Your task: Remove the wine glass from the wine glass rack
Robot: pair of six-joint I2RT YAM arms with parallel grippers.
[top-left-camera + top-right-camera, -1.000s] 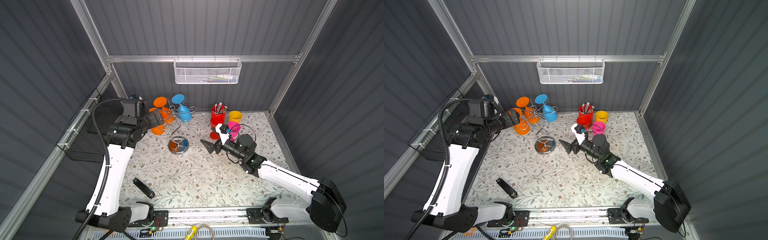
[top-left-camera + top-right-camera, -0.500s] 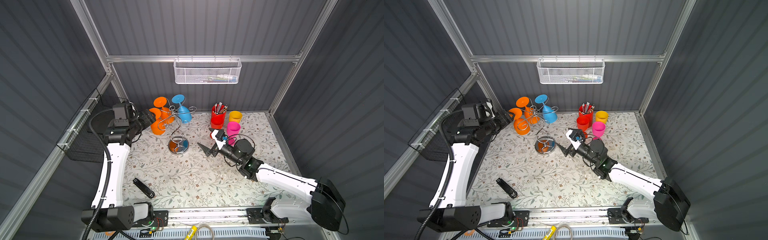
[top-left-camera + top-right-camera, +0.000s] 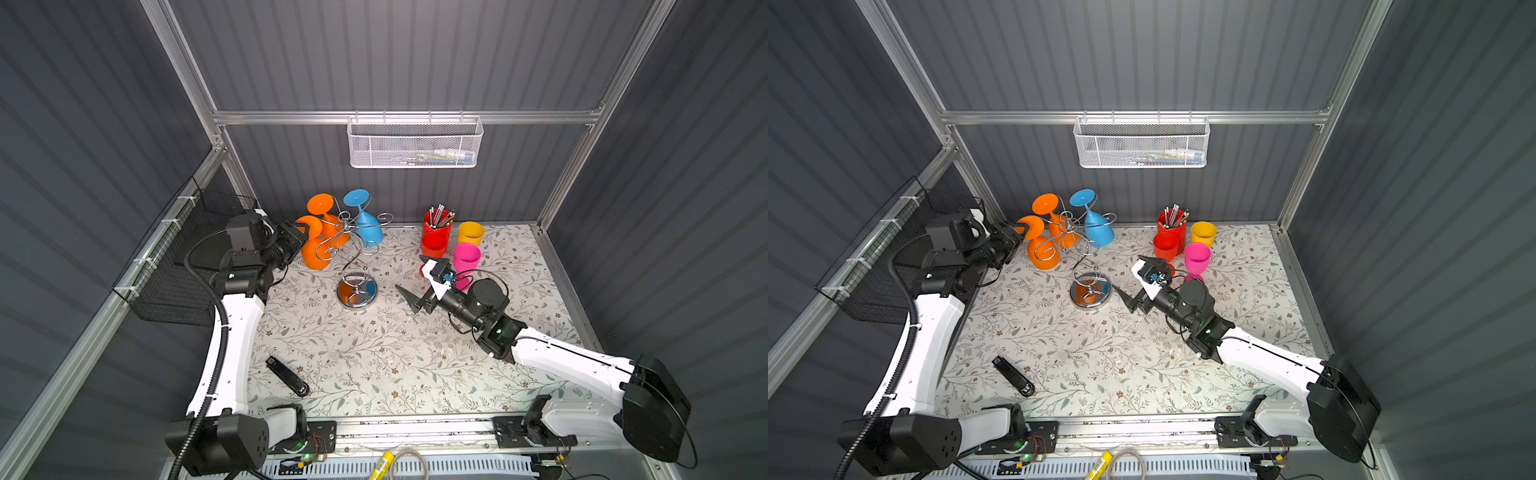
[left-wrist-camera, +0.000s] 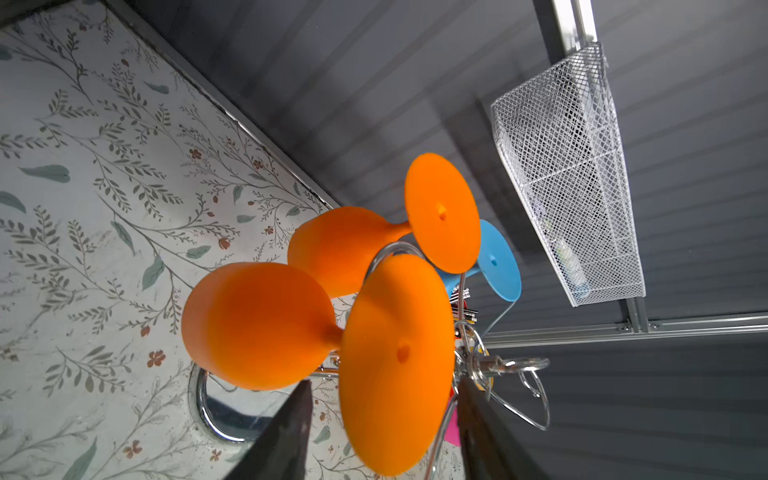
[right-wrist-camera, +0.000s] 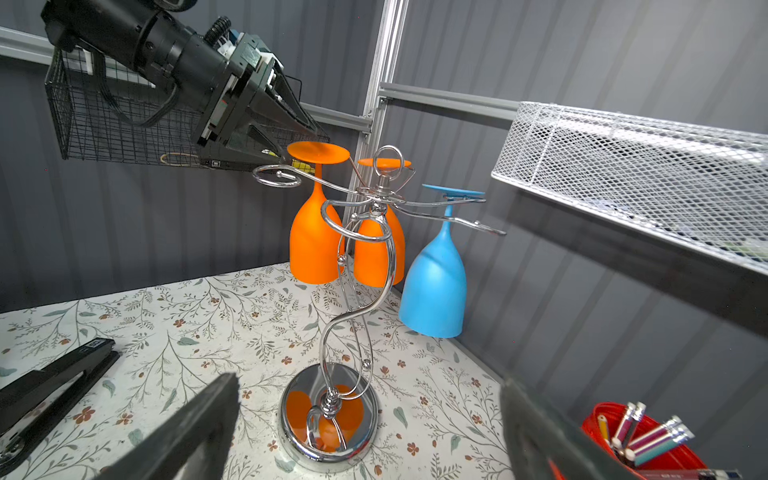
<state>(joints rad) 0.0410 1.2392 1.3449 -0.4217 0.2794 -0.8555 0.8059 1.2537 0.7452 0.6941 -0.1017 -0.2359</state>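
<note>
**A:** What do the jaws of the left gripper [image 4: 382,384] have?

**B:** Nothing clamped. They stand part-open, one on each side of the flat foot of the nearer orange wine glass [image 4: 257,324]. A gap shows on the bowl side.

**A:** Where is that glass?

**B:** It hangs bowl-down from a scroll arm of the wine glass rack [image 5: 332,457], with its foot resting on the wire. Just past it from those jaws hangs a second orange wine glass [image 4: 332,249]. Beyond that is a blue wine glass [image 5: 434,286], tilted outward.

**A:** And the right gripper [image 5: 368,382]?

**B:** Its jaws are spread wide and empty, high over the worktop [image 3: 374,353]. The rack's mirror base lies ahead of them and lower down, not touching. A red pencil cup [image 3: 436,232] stands near one side of those jaws, and a black stapler [image 5: 54,378] lies well apart on the other. Farthest off, beyond the rack, a white mesh basket [image 5: 623,166] hangs on the back wall.
</note>
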